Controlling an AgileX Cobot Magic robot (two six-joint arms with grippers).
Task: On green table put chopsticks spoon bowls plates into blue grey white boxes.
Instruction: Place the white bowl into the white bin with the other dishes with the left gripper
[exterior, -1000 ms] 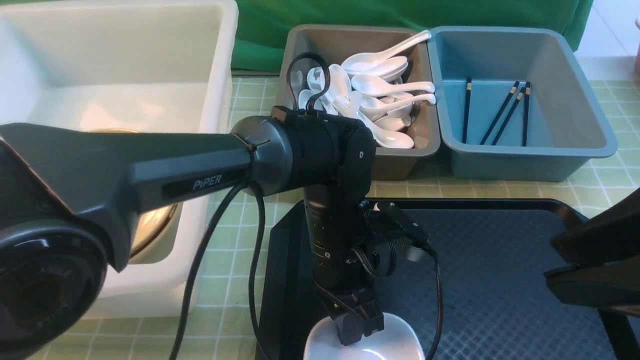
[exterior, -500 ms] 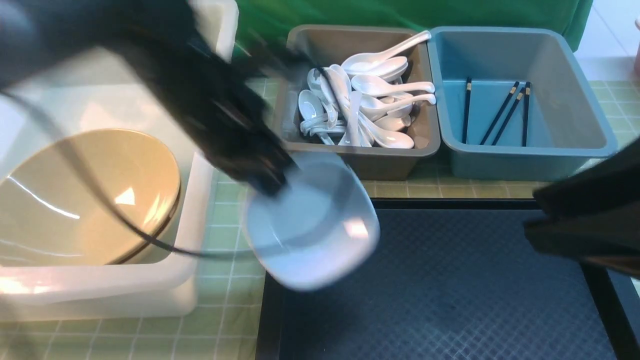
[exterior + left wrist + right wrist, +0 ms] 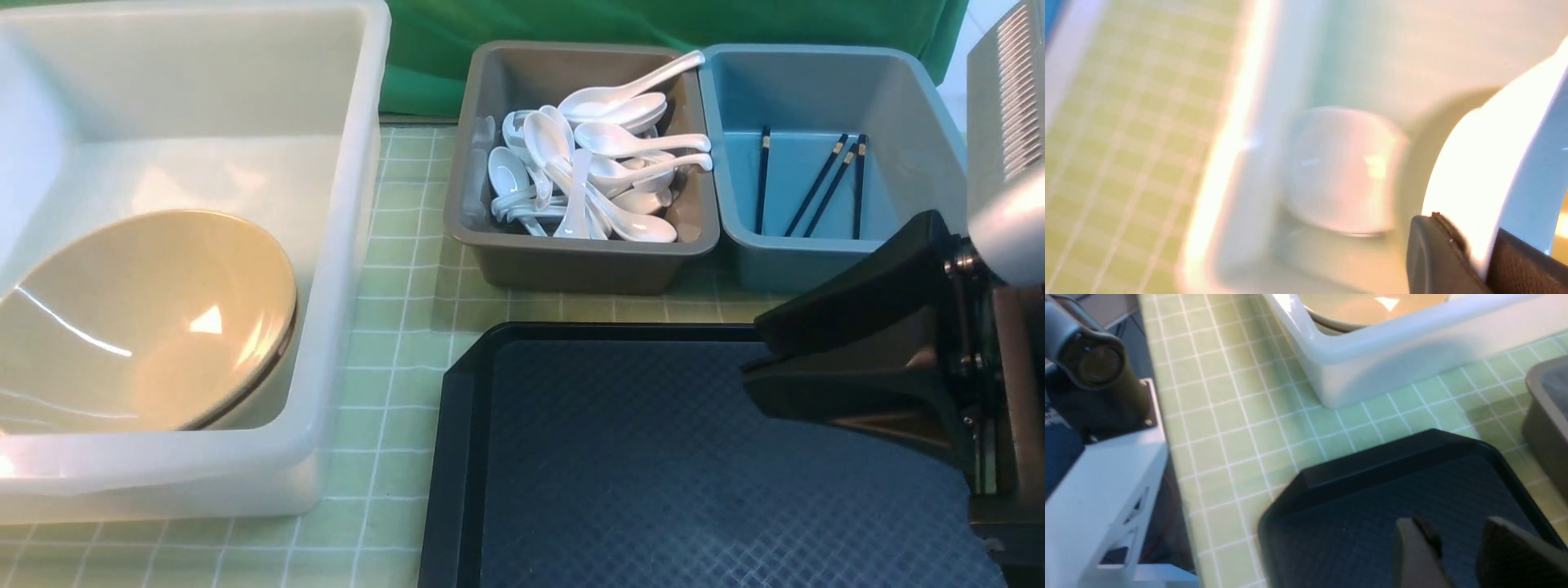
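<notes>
Swung out of the front view, my left arm no longer crosses the black tray [image 3: 653,457], and my right gripper [image 3: 755,359] has pushed further in over the tray's right side. That view shows the tan bowl [image 3: 147,318] leaning in the white box [image 3: 359,163], spoons [image 3: 604,171] in the grey box [image 3: 571,265] and chopsticks [image 3: 816,184] in the blue box [image 3: 816,269]. Only my blurred left wrist view shows my left gripper [image 3: 1478,253] clamped on the rim of the white plate [image 3: 1486,163] above the white box. My right wrist view shows my right fingers apart, holding nothing.
</notes>
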